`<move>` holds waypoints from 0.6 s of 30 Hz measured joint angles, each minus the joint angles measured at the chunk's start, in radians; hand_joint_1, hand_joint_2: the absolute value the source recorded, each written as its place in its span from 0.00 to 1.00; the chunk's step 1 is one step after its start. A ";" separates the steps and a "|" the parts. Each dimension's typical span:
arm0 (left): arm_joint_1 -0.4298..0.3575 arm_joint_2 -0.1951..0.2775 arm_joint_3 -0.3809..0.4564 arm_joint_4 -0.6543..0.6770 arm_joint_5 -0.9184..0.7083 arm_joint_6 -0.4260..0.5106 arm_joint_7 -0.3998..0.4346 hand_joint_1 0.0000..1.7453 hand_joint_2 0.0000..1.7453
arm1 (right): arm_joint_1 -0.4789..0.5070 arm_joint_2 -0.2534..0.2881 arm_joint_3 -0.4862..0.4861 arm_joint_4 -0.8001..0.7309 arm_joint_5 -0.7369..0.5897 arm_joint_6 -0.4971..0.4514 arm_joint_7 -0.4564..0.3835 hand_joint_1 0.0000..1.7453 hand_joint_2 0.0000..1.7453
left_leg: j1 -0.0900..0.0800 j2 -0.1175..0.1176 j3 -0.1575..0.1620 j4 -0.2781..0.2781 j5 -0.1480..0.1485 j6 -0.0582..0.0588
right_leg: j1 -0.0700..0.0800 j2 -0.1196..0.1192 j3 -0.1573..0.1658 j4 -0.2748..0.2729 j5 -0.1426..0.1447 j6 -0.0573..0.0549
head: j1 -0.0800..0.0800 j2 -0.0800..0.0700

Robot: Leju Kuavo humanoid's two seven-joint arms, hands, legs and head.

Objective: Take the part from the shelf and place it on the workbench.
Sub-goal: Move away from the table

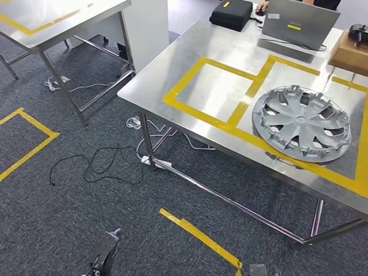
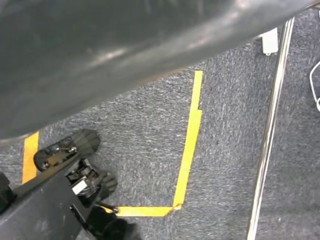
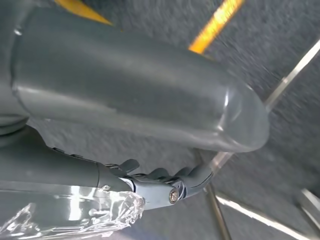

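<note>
Grey carpet floor point(image 1: 65, 218) marked with yellow tape strips point(image 1: 199, 237); a loose black cable point(image 1: 99, 167) lies on it near the table leg. The stainless steel workbench point(image 1: 204, 52) takes up the right of the head view, its top marked with yellow tape rectangles point(image 1: 208, 66). The task part, a silver plastic wheel cover with spokes point(image 1: 301, 122), lies flat on the bench inside the right-hand taped rectangle, its near rim touching or overlapping the front tape line. Nothing is holding it.

At the far edge of the bench: a black zip case point(image 1: 232, 12), an open grey laptop point(image 1: 299, 23) with a person's hand point(image 1: 263, 7) just beside it, and a brown box point(image 1: 349, 53) at the right. A second steel table point(image 1: 52, 23) stands to the upper left, with a white cabinet point(image 1: 145, 29) between the two.

The left hand point(image 2: 81, 172) hangs low over the carpet, well clear of the bench; dark fingers point(image 2: 88, 142) are apart with nothing between them. The right hand point(image 3: 166, 182) is also low, near the steel legs under the bench; its fingers lie side by side, slightly curled, and I see nothing in them, but I cannot tell for certain whether it is spread or closed.
</note>
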 joint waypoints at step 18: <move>0.008 -0.023 0.026 -0.002 0.025 0.100 -0.081 0.00 0.00 | -0.078 -0.002 -0.235 0.202 -0.120 0.131 0.108 0.00 0.00 | 0.000 -0.013 -0.144 0.291 -0.117 -0.056 | -0.007 -0.033 0.106 -0.201 0.109 -0.043 | -0.013 0.000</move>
